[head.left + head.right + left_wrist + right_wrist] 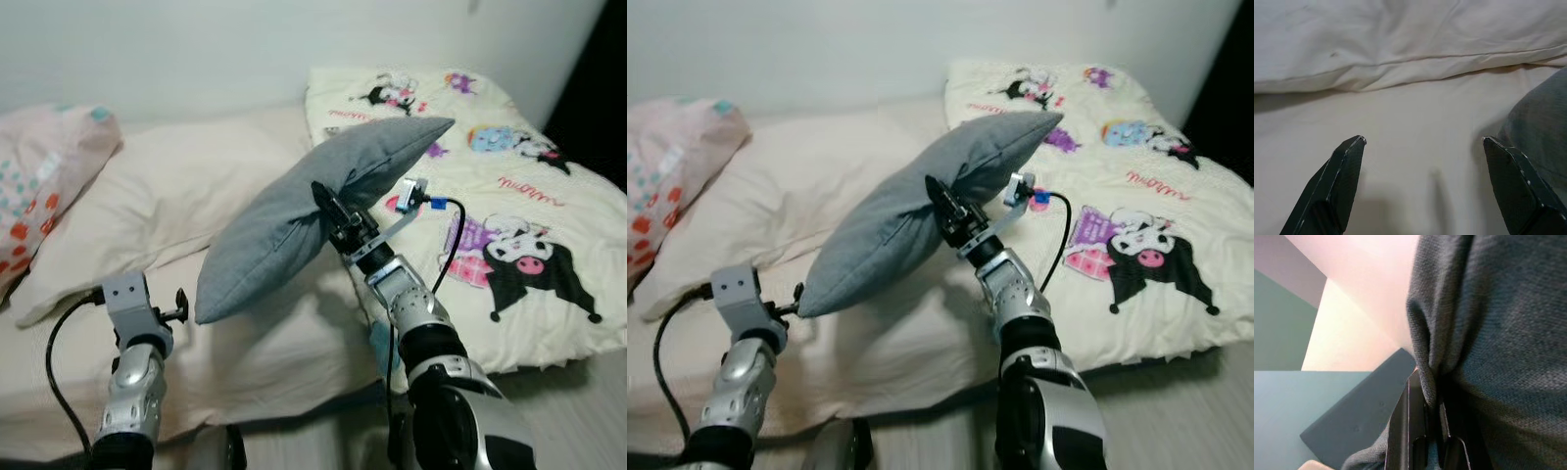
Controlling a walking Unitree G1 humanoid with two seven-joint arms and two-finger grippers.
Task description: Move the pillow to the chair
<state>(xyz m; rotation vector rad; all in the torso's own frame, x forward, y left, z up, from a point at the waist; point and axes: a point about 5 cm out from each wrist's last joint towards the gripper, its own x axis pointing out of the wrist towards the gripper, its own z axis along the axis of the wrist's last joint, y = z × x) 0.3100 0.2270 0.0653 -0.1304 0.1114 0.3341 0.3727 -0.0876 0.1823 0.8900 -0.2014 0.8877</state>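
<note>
One grey pillow [294, 211] aloft, pinched in right claw [328, 206].

The right end effector [328, 201] grips the grey pillow [304, 211] at its edge, holding it tilted above the bed [294, 362]. The left end effector [182, 304] sits just beside the pillow's lower corner. A cartoon-print blanket [529, 196] covers the bed's right side.

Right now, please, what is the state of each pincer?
Left pincer: open, holding nothing, above the bed sheet.
Right pincer: closed on the grey pillow, lifted off the bed.
</note>
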